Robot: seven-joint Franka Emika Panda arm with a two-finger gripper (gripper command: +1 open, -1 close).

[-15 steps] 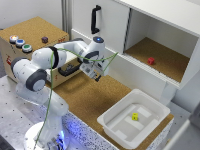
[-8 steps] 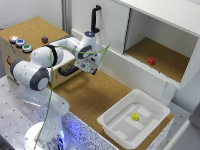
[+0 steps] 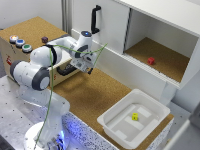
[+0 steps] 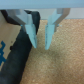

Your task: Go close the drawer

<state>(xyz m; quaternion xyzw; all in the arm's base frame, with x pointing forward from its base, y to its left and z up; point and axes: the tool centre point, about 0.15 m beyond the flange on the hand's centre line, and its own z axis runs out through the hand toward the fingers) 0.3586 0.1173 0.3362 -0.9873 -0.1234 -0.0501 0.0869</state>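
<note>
Gripper [image 4: 41,44] with fingers narrowly parted, empty, beside black handle [image 4: 15,59] of drawer [image 3: 64,71]; no legible writing.

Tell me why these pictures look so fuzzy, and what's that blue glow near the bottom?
Exterior view: soft all over, edges smeared; a blue light glows at the robot's base. Wrist view: blurrier still, the gripper with pale jaws hazy over the cork surface.

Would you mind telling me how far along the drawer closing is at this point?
Done: the arm has reached the drawer, with the tool by the black handle. In hand: the wrist view shows the fingers nearly together, holding nothing, beside the dark handle. Left: the exterior view cannot confirm that the drawer front sits flush, so the push home appears unfinished.
</note>
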